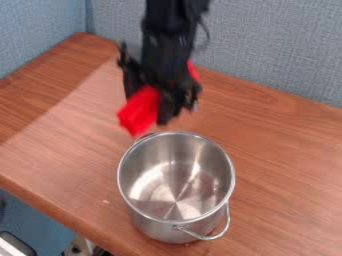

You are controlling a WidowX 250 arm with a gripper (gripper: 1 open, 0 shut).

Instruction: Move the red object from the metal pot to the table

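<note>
Brown wood-grain table is carrying the metal pot at lower centre; above it, the gripper is grasping the red object, jaws clenched.

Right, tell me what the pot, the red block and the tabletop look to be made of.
The metal pot: polished steel by its look, with mirror-like reflections on the inner wall and a rolled rim.
The red object, held in the gripper: probably plastic; flat, uniform bright colour, though blurred.
The table: brown wood grain, solid or laminate I cannot tell.
</note>
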